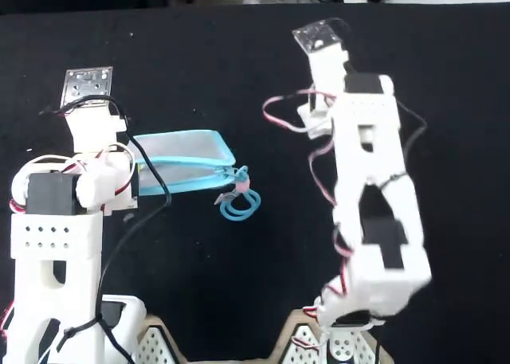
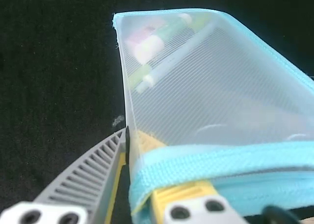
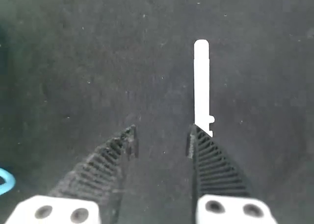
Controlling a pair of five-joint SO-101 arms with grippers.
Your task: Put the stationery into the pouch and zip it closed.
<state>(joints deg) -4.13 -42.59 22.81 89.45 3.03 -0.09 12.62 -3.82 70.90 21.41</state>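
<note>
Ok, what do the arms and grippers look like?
The left arm and right arm are white plastic with black servos and red-white wires; the left also carries a black cable. The left gripper has one grey ribbed finger and one yellow; the right gripper has two black ribbed fingers.

The right hand (image 3: 161,136) gapes over the table (image 3: 73,62), white pen (image 3: 201,82) at one fingertip.

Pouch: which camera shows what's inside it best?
The left wrist view: the pouch is close up, with stationery visible through its mesh. The high view shows it small, partly behind the left arm. The right wrist view catches a blue sliver, perhaps its loop.
</note>
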